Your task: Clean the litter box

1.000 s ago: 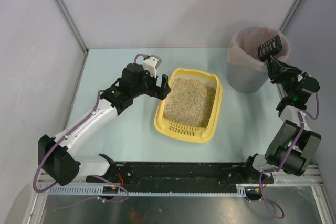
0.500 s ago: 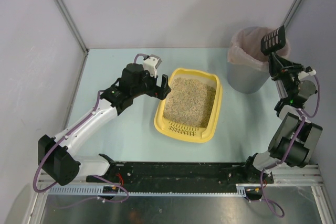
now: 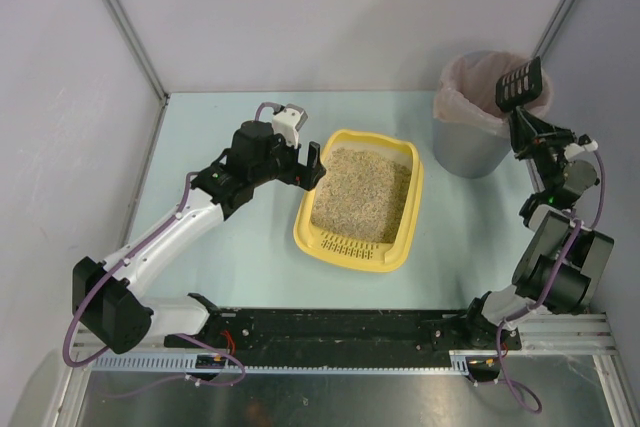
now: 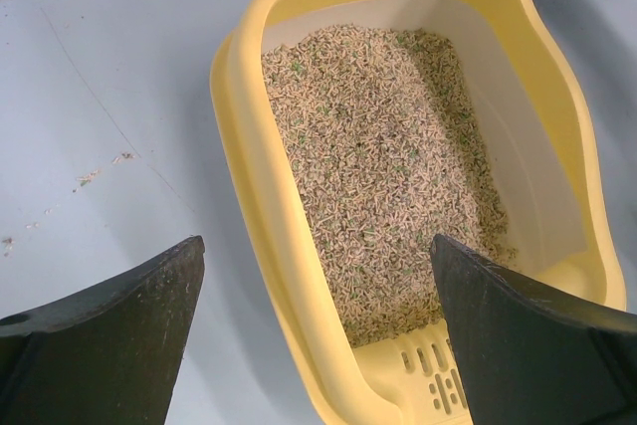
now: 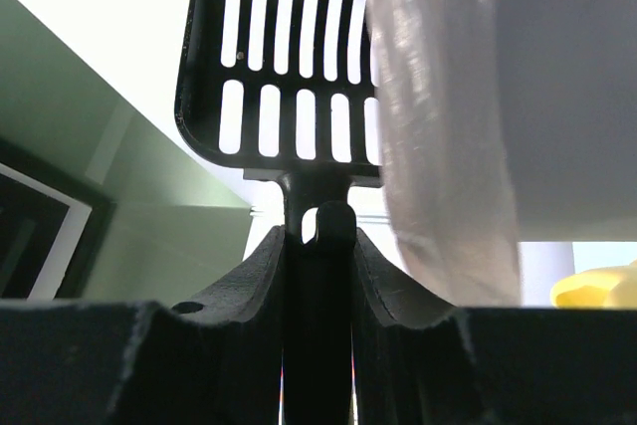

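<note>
**Pale blue-green table, grey enclosure: litter box mid-table, scoop raised at the bin**

Grey wall panels (image 3: 330, 17) enclose the table (image 3: 250, 237) on its left, far and right sides.

1. Litter box (image 3: 405, 237): it sits on the table slightly right of the middle, well apart from every edge. Its slotted end faces the near edge. Beige granular litter (image 3: 362, 192) covers the floor of the tray. In the left wrist view the litter (image 4: 378, 176) shows scattered green grains, and the inner wall of the litter box (image 4: 542, 196) is bare along the right side.

2. Left pincer (image 3: 300, 162): its fingers stand wide apart and hold nothing. It hangs over the left long rim of the litter box. In the left wrist view the left pincer (image 4: 314, 246) has one finger (image 4: 109, 345) over bare table outside the rim and the other over the slotted end. A few small specks (image 4: 100, 171) lie on the table beside the tray.

3. Right pincer (image 3: 520, 129): it is clamped on the handle of a black slotted scoop (image 3: 520, 82). The scoop head stands upright above the right rim of the bin.

4. Bin (image 3: 470, 152): grey and round, it stands near the far right corner of the table. A pinkish liner (image 3: 470, 82) is folded over its rim. In the right wrist view the right pincer (image 5: 318, 246) grips the scoop (image 5: 289, 77) at the neck, with the liner (image 5: 448, 146) just beside it.
</note>
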Available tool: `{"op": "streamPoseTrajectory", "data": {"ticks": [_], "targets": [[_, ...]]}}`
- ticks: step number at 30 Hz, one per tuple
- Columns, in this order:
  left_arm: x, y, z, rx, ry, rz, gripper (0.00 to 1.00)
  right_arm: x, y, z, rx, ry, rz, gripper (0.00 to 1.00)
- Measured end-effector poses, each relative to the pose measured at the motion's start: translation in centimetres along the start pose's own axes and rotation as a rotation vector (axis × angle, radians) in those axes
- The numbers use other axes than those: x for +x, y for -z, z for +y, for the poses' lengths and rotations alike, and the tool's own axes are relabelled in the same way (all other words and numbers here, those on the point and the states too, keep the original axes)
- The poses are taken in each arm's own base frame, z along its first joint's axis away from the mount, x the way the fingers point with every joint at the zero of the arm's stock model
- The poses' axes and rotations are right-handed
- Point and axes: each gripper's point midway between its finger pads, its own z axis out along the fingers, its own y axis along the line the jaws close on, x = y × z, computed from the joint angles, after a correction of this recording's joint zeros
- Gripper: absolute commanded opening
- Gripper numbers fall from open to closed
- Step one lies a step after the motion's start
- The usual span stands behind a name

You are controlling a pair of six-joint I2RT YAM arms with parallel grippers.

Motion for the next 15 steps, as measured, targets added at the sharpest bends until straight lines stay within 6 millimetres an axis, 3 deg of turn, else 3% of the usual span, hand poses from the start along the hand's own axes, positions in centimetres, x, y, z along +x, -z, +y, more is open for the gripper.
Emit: {"op": "streamPoseTrajectory", "data": {"ticks": [8, 15], "targets": [[0.0, 0.0, 0.0, -0.001, 0.000, 0.000, 0.99, 2.3, -0.1, 4.6, 0.022, 0.072, -0.007, 0.00], [0.1, 0.0, 0.0, 0.000, 0.000, 0.002, 0.96, 6.5, 0.1, 11.4, 0.045, 0.495, -0.060, 0.00]]}}
